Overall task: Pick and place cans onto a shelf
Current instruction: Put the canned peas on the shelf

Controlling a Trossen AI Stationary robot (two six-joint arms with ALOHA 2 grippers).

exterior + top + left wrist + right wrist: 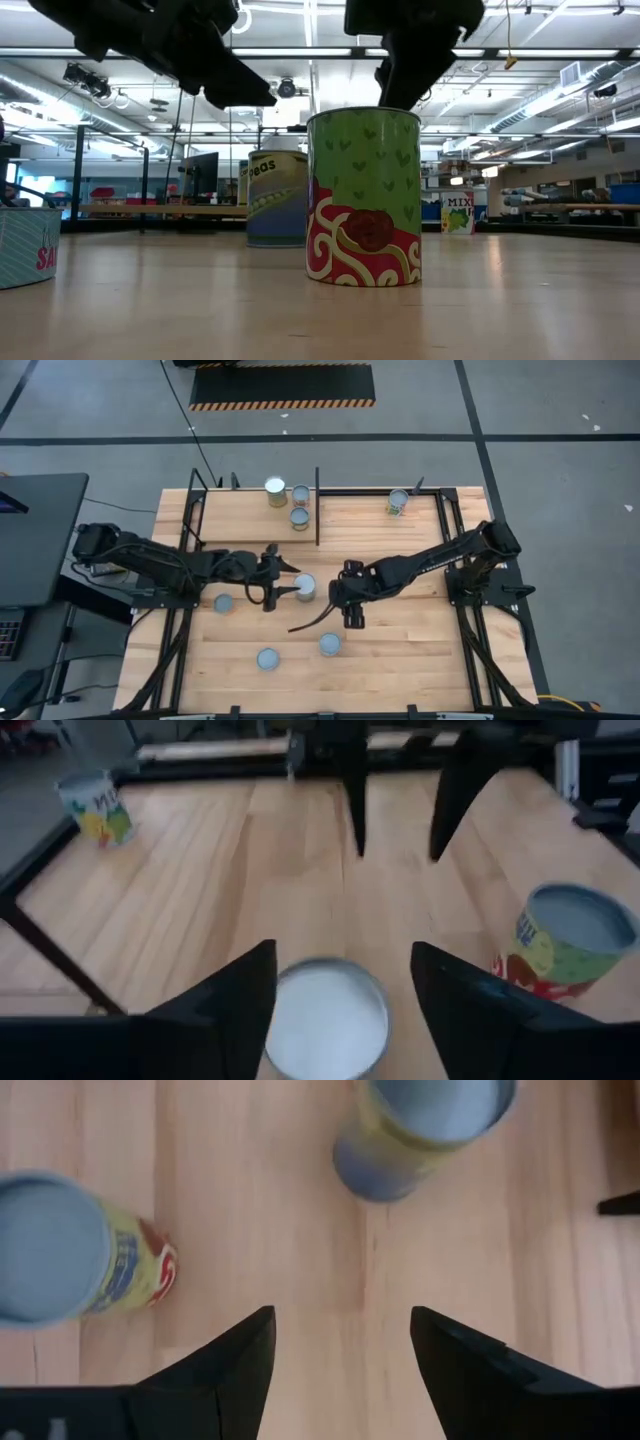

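Note:
My left gripper [288, 584] hovers open just left of and above a silver-topped can [305, 586] that stands upright on the tabletop. In the left wrist view that can [325, 1020] shows between and beyond the gripper [343, 982]. My right gripper [346, 606] points steeply down, open over bare wood [343, 1342], with one can [50, 1250] and another [420, 1130] to either side. A green-and-red can [363, 200] stands near the front edge. Several cans [299, 517] stand upright on the shelf [360, 525] at the far side.
More cans stand on the tabletop at the left [223, 603] and near the front edge [267, 658]. The shelf's black posts [318, 510] rise at the far side. A lone can [398, 502] stands on the tabletop to the right of the shelf. Bare planks lie at the front right.

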